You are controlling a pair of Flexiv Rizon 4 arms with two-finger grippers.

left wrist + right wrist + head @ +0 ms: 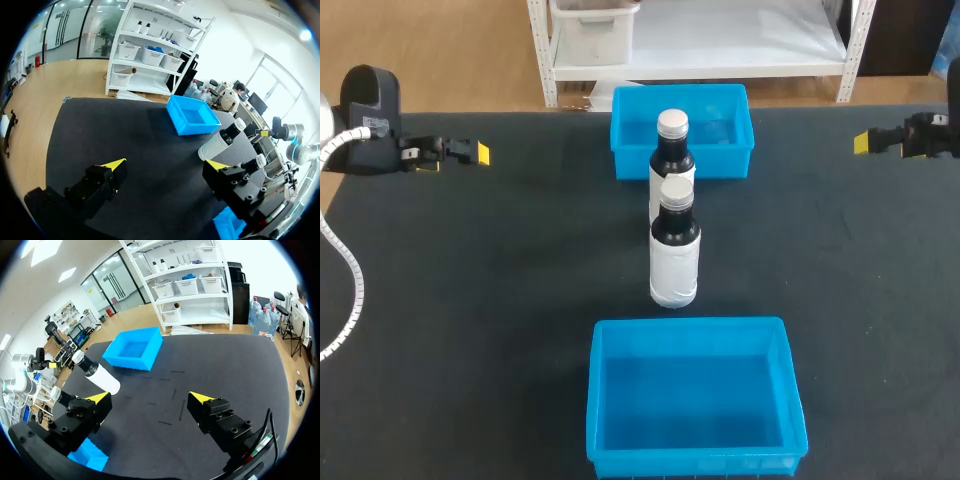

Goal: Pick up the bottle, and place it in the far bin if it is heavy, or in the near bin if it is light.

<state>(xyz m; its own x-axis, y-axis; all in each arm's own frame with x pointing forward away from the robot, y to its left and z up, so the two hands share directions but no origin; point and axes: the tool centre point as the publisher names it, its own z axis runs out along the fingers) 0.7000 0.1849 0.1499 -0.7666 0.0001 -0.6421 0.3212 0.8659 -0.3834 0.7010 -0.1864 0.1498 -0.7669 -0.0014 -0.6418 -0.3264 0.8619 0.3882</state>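
far bottle (672, 150): in the head view its lower body is hidden behind the near bottle (674, 250).
near bottle: in both wrist views only the cap and neck show. The body is behind a finger of the left hand (165, 163) in one and of the right hand (150, 396) in the other.
near bin (695, 395): the front wall is cut by the head view's edge. In each wrist view only a corner shows past a finger.
left arm (370, 100), right arm (945, 140): cut off at the head view's sides, so only the wrist ends show.
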